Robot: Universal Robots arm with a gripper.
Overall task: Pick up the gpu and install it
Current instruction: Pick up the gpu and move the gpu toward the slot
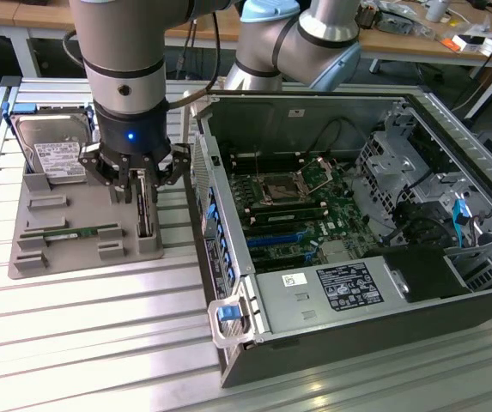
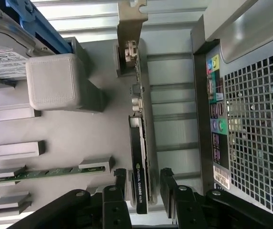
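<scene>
The gpu [image 1: 145, 215] stands on edge in a slot of the grey holder tray [image 1: 57, 257], left of the open computer case [image 1: 340, 292] in the exterior view. In the wrist view it is a thin dark card [image 2: 138, 138] with a silvery bracket [image 2: 129, 24] at its far end. My gripper [image 1: 138, 182] hangs straight over it and is open. Its two black fingers [image 2: 120, 183] straddle the near end of the card, one on each side, with a small gap at each face. Inside the case the motherboard [image 1: 301, 202] lies exposed with blue slots [image 1: 271, 240].
A silver hard drive [image 1: 52, 148] with a white label leans at the back of the tray. A green memory stick [image 1: 69, 232] lies in the slot behind its empty front one. The case's rear wall [image 2: 250, 124] stands close beside the card. The slatted metal table [image 1: 91, 343] stretches in front.
</scene>
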